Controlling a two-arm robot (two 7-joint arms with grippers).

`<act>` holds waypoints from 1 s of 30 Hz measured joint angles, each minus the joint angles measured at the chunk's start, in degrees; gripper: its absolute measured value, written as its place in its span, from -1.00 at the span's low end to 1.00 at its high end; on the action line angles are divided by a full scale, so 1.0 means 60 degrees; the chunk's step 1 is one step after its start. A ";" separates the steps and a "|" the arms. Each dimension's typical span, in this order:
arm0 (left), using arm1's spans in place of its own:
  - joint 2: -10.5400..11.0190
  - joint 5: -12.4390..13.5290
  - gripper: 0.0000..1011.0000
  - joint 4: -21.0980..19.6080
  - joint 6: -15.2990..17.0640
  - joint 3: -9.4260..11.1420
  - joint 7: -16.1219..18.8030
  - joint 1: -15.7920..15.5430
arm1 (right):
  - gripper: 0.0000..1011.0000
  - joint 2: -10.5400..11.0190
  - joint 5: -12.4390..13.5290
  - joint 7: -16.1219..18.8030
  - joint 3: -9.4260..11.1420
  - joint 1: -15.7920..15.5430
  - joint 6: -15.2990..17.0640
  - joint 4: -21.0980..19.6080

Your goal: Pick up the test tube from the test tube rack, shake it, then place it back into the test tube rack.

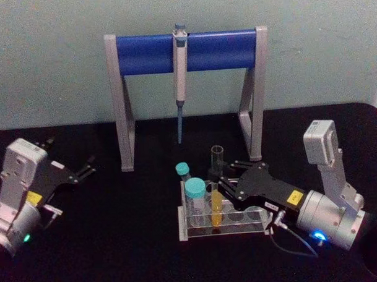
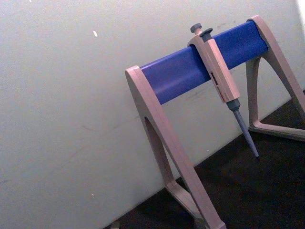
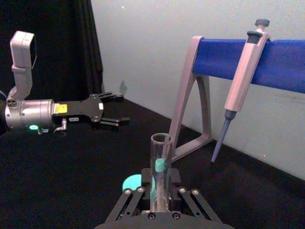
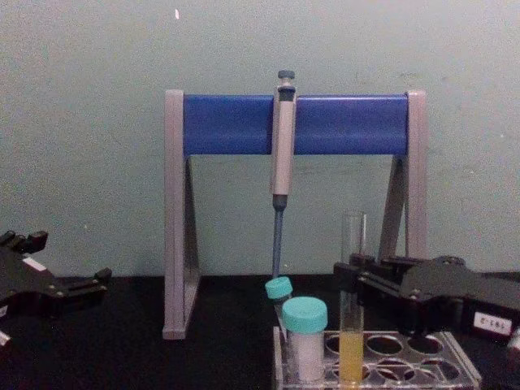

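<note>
Head view puts the right gripper [image 1: 221, 180] at the test tube [image 1: 216, 157], jaws drawn in narrow and closed on the glass above the rack's top plate, one on each side. We see the tube standing upright in the test tube rack [image 1: 241, 231], its bottom down in a hole and the yellow-orange liquid [image 1: 216, 217] sitting in its lower part. Just to its left in the same rack stand two teal-capped tubes [image 1: 194, 189], the nearer one larger. The right arm reaches in low from the right across the black table [image 1: 118, 242]. Behind the rack we see the blue-and-grey stand [image 1: 216, 50] with a grey pipette [image 1: 180, 73] hanging tip down from its bar. Well apart on the left, the left gripper [image 1: 71, 156] sits over the table with its jaws spread wide, holding nothing.
</note>
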 joint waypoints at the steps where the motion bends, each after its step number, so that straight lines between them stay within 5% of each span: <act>1: 0.0000 0.0000 0.98 0.0000 0.0000 0.0000 0.0000 0.0000 | -0.53 -0.0006 -0.0006 0.0000 -0.0002 0.0000 0.0003 0.0015; 30: 0.0000 0.0000 0.98 0.0000 0.0000 0.0000 0.0000 -0.0001 | -0.48 -0.0045 -0.0106 -0.0034 -0.0014 0.0001 0.0088 0.0104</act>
